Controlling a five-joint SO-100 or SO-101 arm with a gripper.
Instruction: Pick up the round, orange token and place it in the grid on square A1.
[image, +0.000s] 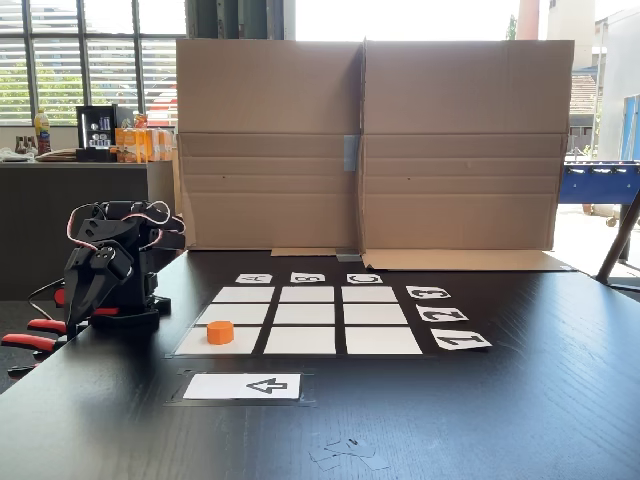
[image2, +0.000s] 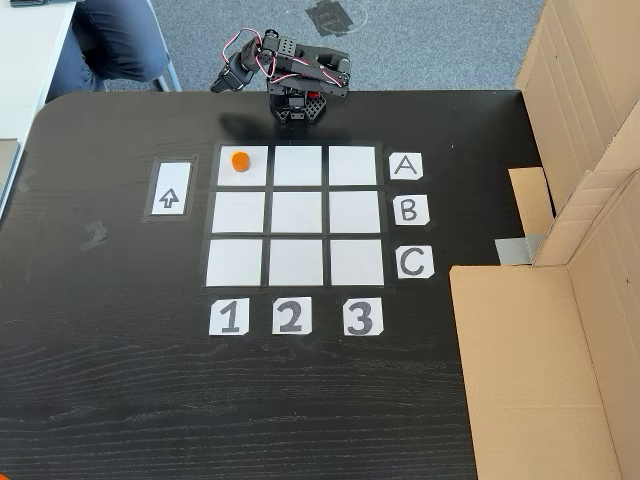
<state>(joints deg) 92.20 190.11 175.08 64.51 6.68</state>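
The orange token stands upright on square A1, the corner square of the grid nearest the arm. The black arm is folded back over its base at the table edge. Its gripper hangs off to the side of the grid, well clear of the token. The fingers look closed together with nothing between them.
A white arrow card lies beside the grid. A cardboard wall stands along the far table side. Red-handled clamps hold the arm's base. A seated person's leg is near the table corner.
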